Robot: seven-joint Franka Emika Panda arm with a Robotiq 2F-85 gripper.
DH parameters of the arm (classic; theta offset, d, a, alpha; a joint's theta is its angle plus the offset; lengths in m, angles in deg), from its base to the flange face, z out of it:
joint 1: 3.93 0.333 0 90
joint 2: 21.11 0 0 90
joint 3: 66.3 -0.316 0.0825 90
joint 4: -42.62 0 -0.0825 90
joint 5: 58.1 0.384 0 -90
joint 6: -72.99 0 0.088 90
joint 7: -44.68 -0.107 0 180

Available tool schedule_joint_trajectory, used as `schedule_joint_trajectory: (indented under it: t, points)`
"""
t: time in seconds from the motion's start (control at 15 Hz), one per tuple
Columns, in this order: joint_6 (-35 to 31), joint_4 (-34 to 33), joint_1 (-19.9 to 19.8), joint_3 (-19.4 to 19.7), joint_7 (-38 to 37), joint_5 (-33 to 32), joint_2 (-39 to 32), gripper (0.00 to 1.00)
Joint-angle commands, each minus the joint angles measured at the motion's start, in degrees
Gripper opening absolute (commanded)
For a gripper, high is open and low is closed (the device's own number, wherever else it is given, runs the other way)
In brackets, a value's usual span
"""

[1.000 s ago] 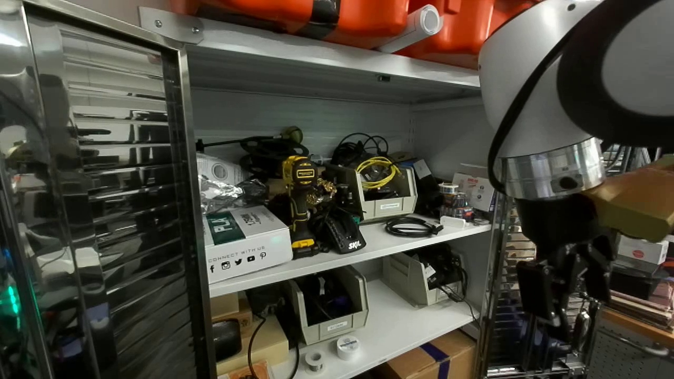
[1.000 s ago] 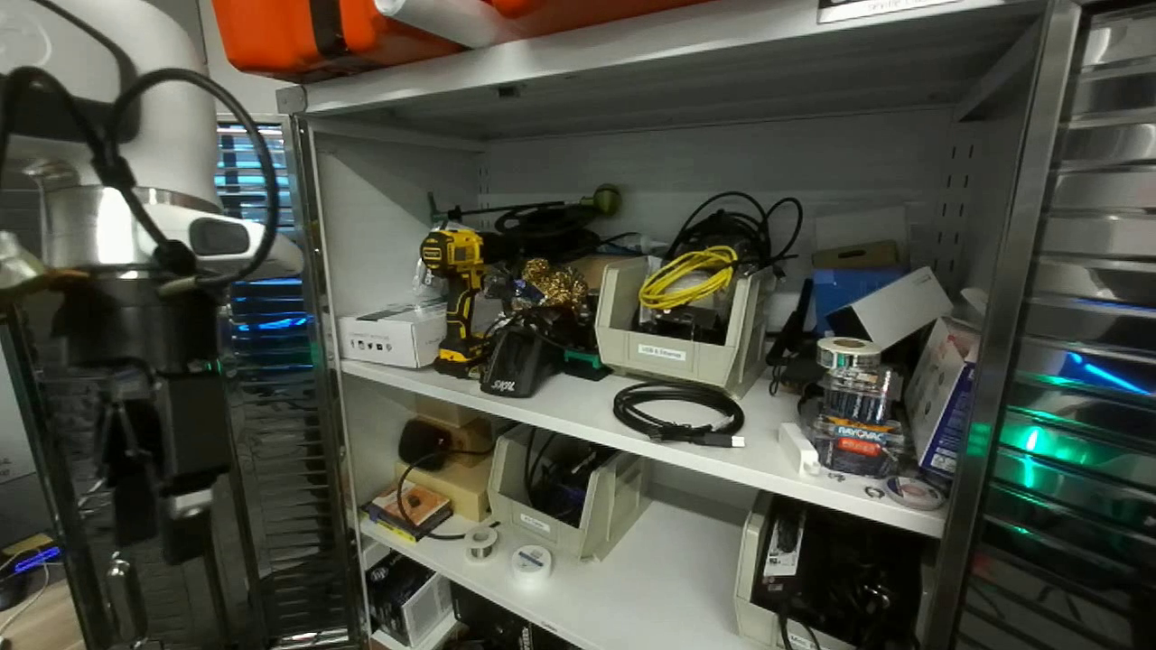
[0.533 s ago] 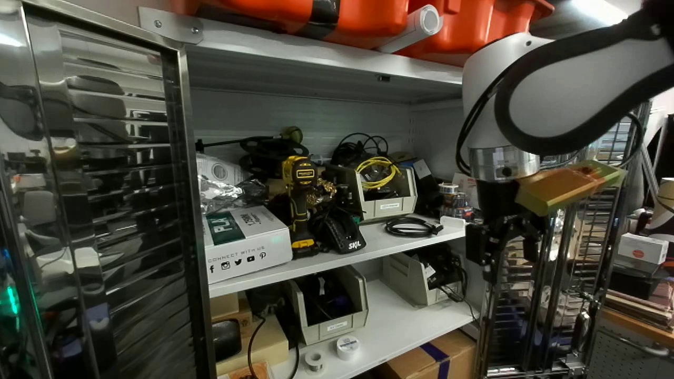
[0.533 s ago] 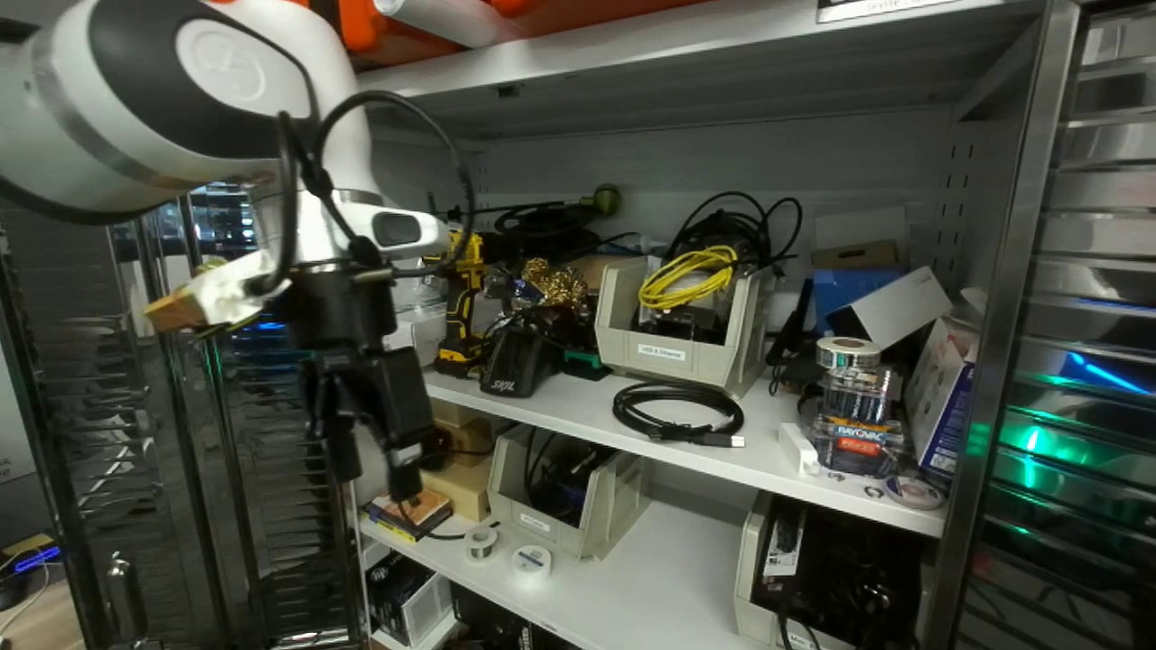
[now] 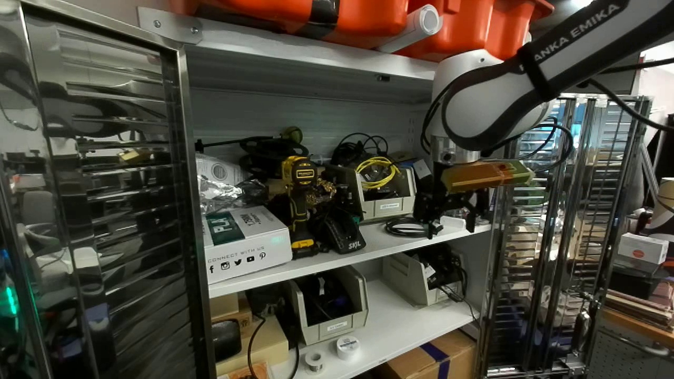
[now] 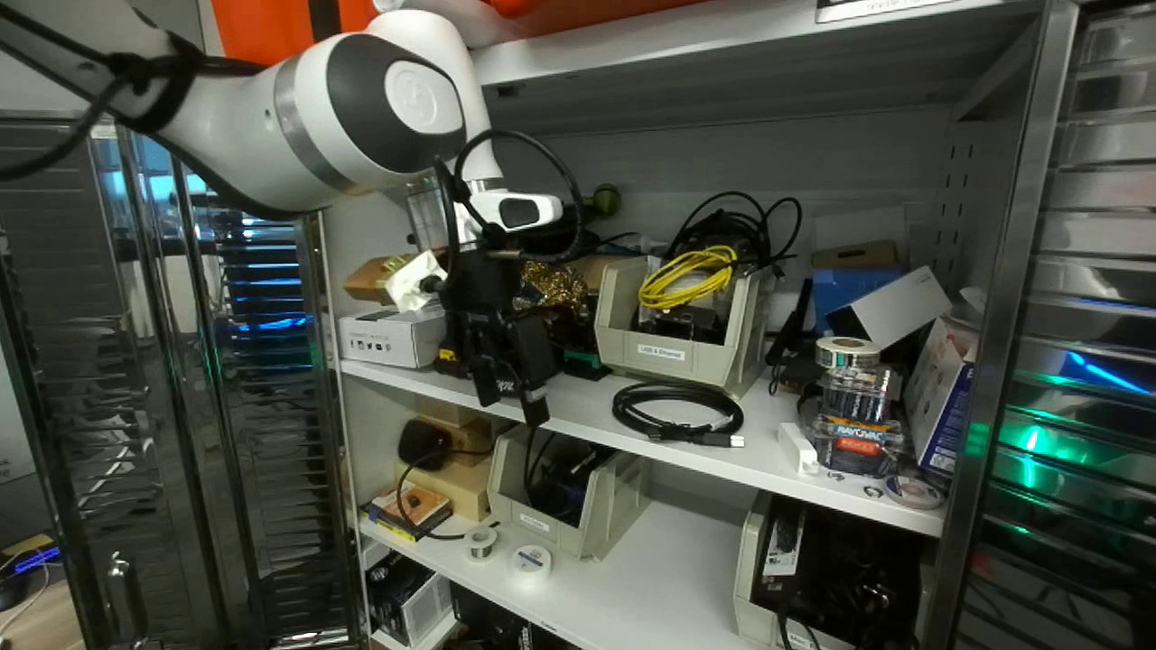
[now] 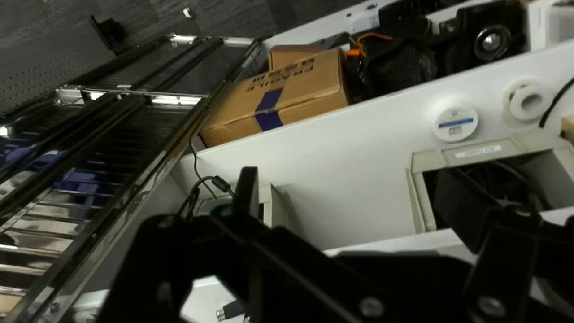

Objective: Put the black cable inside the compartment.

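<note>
The black cable [image 6: 691, 435] lies coiled on the white middle shelf, near its front edge, its plug at the right. In an exterior view the cable [image 5: 403, 229] is partly hidden behind my gripper [image 5: 451, 229]. The compartment [image 6: 768, 458] is the wide middle bay, its board crowded with electronics and boxes. My gripper [image 6: 512, 408] hangs fingers down by the shelf's front edge, apart from the cable, to its right in that view. In the wrist view the gripper [image 7: 356, 197] is open, nothing between its fingers; only the cable's plug [image 7: 231, 310] shows, low behind the left finger.
A beige bin [image 6: 664, 357] with yellow cord stands behind the cable. A battery pack [image 6: 856, 442] and a white block [image 6: 797, 449] lie right of it. A metal door [image 5: 110, 210] flanks the rack. The upper shelf [image 6: 722, 54] overhangs the bay. Beige bins [image 5: 337, 329] stand below.
The arm has swung in from the side toward the rack. My gripper is now at the middle shelf's front edge, closer to the cable. The cable has not moved.
</note>
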Motion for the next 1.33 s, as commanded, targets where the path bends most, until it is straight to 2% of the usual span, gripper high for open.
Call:
schedule_joint_trajectory:
  t: [0.0,0.4,0.8,1.27]
  points:
    - [-3.39,-6.37,0.09,1.95,-7.88,-3.99,-5.77,1.00]
    - [-7.28,-10.43,-0.16,7.24,-17.01,-4.62,-9.55,1.00]
    - [-10.35,-14.91,-0.65,10.79,-16.26,0.24,-15.10,1.00]
    - [-10.08,-23.51,0.92,11.81,-16.74,4.45,-23.98,1.00]
